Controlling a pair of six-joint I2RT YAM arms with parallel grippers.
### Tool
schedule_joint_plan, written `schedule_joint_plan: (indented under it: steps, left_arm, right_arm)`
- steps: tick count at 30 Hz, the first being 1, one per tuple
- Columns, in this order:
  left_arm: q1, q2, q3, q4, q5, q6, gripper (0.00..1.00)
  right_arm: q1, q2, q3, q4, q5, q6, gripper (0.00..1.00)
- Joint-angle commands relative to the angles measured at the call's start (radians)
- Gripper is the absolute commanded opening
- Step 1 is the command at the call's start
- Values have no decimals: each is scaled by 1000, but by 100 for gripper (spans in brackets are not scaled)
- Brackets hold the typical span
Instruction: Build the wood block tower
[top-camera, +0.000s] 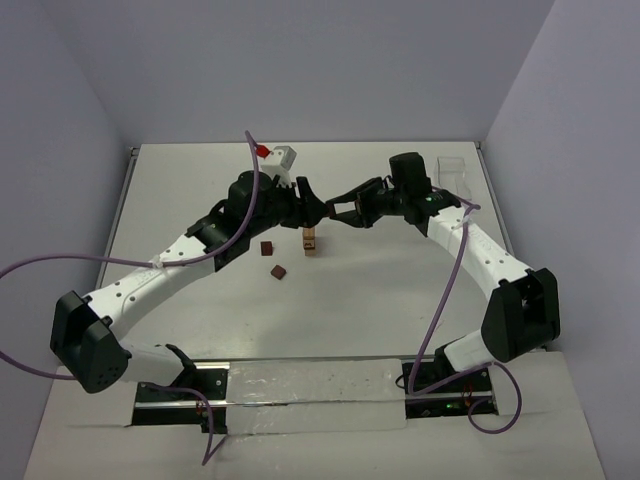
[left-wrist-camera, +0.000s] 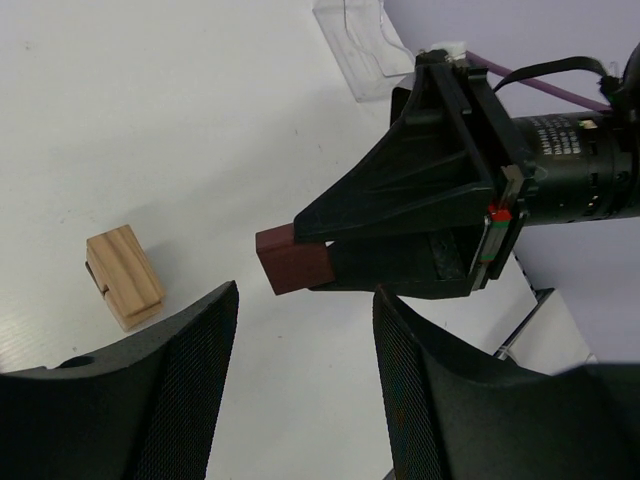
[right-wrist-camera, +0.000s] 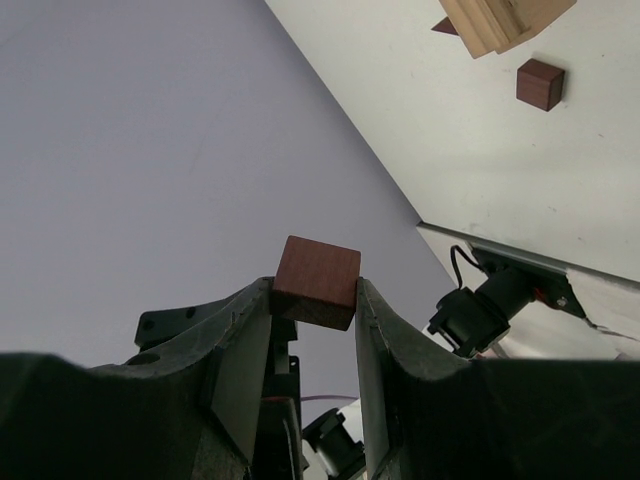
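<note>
The tower (top-camera: 311, 240) is a short column of tan cubes in the middle of the table; it also shows in the left wrist view (left-wrist-camera: 125, 277) and at the top edge of the right wrist view (right-wrist-camera: 505, 20). My right gripper (top-camera: 333, 211) is shut on a dark brown cube (right-wrist-camera: 317, 281), held in the air just up and right of the tower. That held cube also shows in the left wrist view (left-wrist-camera: 292, 262). My left gripper (left-wrist-camera: 305, 335) is open and empty, its fingers facing the held cube from the left (top-camera: 311, 205). Two loose brown cubes (top-camera: 266, 248) (top-camera: 277, 271) lie left of the tower.
A clear plastic tray (top-camera: 455, 170) stands at the back right of the table, also in the left wrist view (left-wrist-camera: 360, 40). A grey and red object (top-camera: 277, 156) is fixed to my left arm's wrist. Purple cables hang off both arms.
</note>
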Motion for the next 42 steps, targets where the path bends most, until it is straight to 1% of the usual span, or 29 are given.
schedule_joint_plan:
  steps: [1, 20, 31, 39, 42]
  left_arm:
    - [-6, 23, 57, -5, -1, -21, 63]
    - [-6, 70, 74, 0, 8, -78, 60]
    - [-6, 100, 91, 5, 10, -101, 59]
    - [-7, 104, 90, 6, 5, -109, 55]
    - [-6, 105, 90, 7, 1, -107, 51]
  right_arm:
    - [9, 0, 55, 5, 8, -5, 0]
    - [30, 8, 81, -27, 45, -39, 0]
    - [39, 11, 80, -15, 36, -34, 0]
    - [42, 7, 70, -16, 37, -36, 0]
    - [43, 6, 70, -15, 37, -34, 0]
